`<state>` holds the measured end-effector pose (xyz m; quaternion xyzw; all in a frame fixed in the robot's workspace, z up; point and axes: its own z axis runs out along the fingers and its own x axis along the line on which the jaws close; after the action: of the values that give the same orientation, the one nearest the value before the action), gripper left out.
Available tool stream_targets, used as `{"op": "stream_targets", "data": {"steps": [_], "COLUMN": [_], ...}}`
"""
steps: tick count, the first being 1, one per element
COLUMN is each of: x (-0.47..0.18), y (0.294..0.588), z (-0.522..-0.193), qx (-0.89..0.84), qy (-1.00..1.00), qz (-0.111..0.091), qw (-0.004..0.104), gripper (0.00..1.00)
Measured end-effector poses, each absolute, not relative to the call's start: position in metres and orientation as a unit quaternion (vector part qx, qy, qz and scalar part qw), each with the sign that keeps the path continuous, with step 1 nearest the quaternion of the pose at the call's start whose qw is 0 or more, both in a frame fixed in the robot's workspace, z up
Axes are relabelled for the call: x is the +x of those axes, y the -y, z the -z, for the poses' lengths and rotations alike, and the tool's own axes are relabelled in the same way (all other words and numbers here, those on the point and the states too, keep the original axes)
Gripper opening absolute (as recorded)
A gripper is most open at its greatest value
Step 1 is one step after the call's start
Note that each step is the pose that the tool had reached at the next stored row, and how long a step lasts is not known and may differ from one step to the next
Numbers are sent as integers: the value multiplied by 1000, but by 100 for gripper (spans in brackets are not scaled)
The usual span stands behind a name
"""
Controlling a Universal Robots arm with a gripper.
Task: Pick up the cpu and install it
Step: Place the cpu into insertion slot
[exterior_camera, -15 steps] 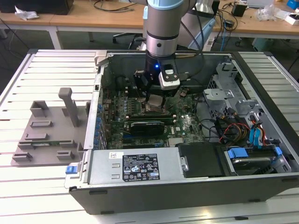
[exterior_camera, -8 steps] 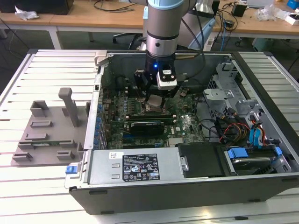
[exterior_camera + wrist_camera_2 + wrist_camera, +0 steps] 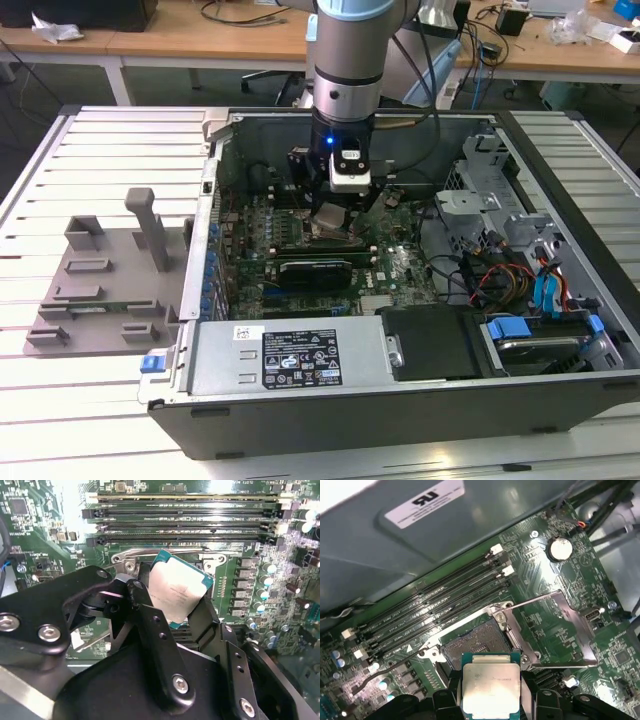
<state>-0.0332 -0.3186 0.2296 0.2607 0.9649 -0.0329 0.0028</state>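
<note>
Cpu [image 3: 491,689] is gripped by its edges in the part-open claw [image 3: 175,610]. It is held over the motherboard [image 3: 615,655], just short of the open socket [image 3: 472,644], unseated.

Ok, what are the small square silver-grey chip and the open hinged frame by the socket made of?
The small square silver-grey cpu: apparently a brushed metal lid, dull satin sheen, on a thin teal board rim. The open hinged socket frame: looks like bare stamped steel, bright glinting edges; alloy uncertain.
</note>
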Motion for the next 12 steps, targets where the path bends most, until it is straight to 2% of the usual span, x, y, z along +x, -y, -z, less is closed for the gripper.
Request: {"op": "stream_targets", "data": {"steps": [12], "x": [-33], "y": [319], "z": [-229], "qx": [332], "qy": [-943], "qz": [36], "qw": [1], "gripper": [55]}}
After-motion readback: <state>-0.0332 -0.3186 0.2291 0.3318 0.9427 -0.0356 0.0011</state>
